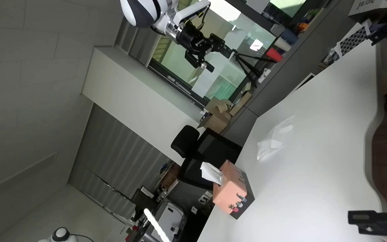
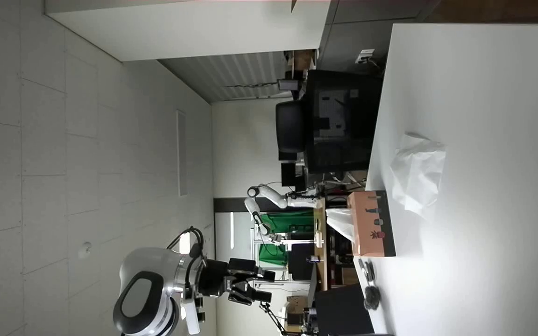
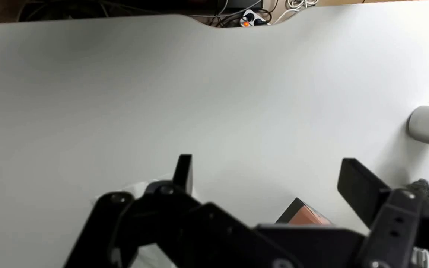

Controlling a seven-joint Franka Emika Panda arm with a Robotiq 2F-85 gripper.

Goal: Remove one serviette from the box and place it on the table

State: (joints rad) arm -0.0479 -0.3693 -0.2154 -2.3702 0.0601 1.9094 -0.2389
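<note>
Serviette (image 2: 419,173) on table (image 2: 493,280) near plant-printed box (image 2: 367,242), carton (image 1: 359,9) lettering (image 1: 365,3) blurred

Black chair (image 1: 209,155), cardboard boxes (image 1: 216,123)

The box (image 2: 372,225) is salmon-pink and black with potted-plant prints; serviette (image 2: 419,173) and table (image 2: 498,140) are white.

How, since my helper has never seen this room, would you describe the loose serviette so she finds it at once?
Start at the white table and find the orange box with a dark base. Near the box but apart from it lies the loose serviette, white and crumpled. Unlike the tissue poking out of the box, it lies wholly on the table.
</note>
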